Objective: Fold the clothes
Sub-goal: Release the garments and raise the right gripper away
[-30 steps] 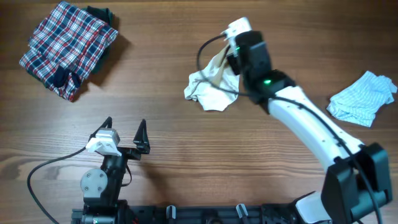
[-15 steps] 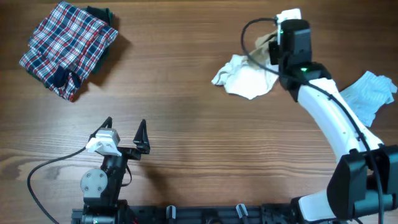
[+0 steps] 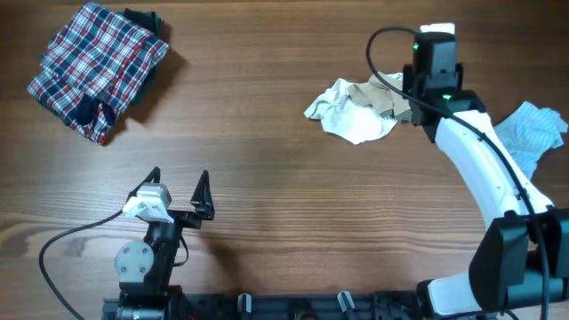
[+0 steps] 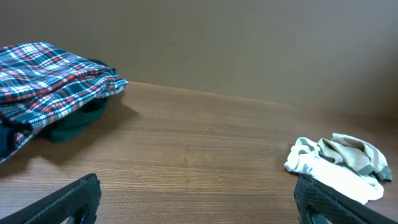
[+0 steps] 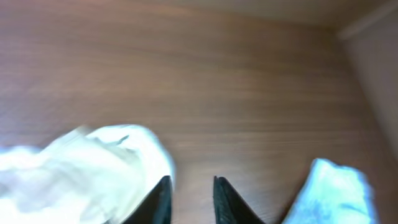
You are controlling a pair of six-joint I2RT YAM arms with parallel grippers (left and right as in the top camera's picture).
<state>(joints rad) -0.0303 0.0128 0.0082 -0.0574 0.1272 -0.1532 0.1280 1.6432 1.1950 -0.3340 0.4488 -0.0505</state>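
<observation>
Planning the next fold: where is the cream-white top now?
Overhead, the cream-white top lies crumpled on the table's right half, beside the right arm, the pale blue striped garment just beyond.

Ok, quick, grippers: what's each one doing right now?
Left gripper: wide open, holding nothing.
Right gripper: open, fingers slightly apart with nothing between them; cream-white top lies beside it.

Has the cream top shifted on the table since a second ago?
Yes. The cream top has moved right, away from the plaid garment and nearer the blue striped garment.
</observation>
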